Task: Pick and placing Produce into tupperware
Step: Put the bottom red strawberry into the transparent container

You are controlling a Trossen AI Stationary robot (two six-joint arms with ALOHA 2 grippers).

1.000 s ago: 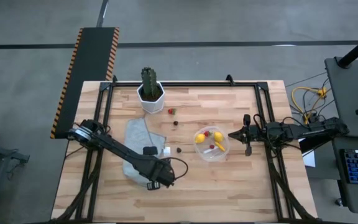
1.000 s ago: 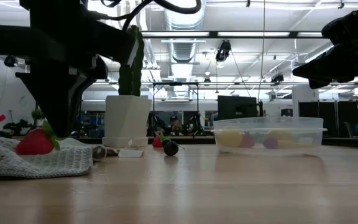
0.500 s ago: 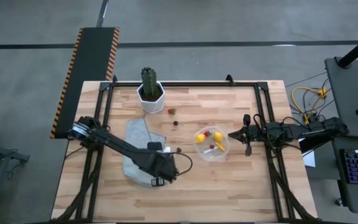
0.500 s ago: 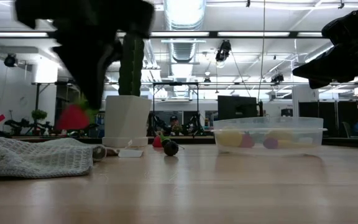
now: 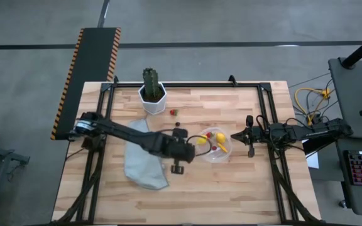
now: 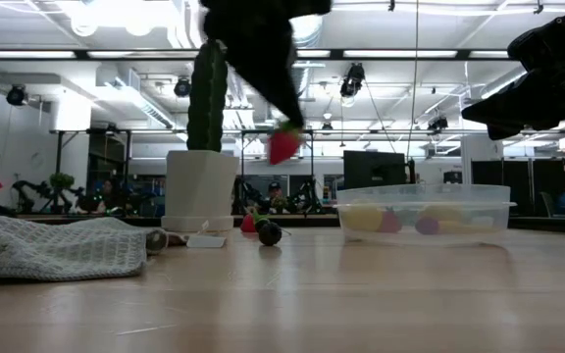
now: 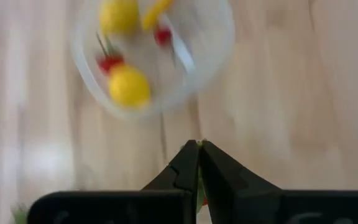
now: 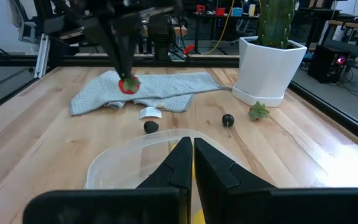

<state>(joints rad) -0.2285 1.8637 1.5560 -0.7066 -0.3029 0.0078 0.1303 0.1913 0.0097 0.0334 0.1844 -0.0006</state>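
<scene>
While the left gripper [image 5: 193, 153] hangs in the air just beside the tub [image 5: 222, 152], it's clamped on a red strawberry [image 6: 283, 145], which you can see pinched at its fingertips in the low view and again from the right wrist camera [image 8: 128, 85]. The left wrist view shows the fingers [image 7: 188, 165] pressed together with only a sliver of red and green between them.

The tub sits on the table [image 5: 231, 188] right of centre and holds two lemons [image 5: 202, 139], an orange stick [image 5: 220, 146] and a couple of red berries [image 5: 213, 148]. Loose stuff outside it: a dark berry [image 5: 177, 124] and a red one [image 5: 173, 112] near the cactus pot [image 5: 152, 97], plus another dark berry [image 6: 270, 233] in front of the pot in the low view. A grey cloth [image 5: 140, 166] lies left of the tub with the left arm reaching over it.

The right gripper [image 5: 239, 135] is parked at the tub's right edge, jaws squeezed together with nothing in them, its fingers [image 8: 182, 162] meeting over the tub rim [image 8: 123, 158].
</scene>
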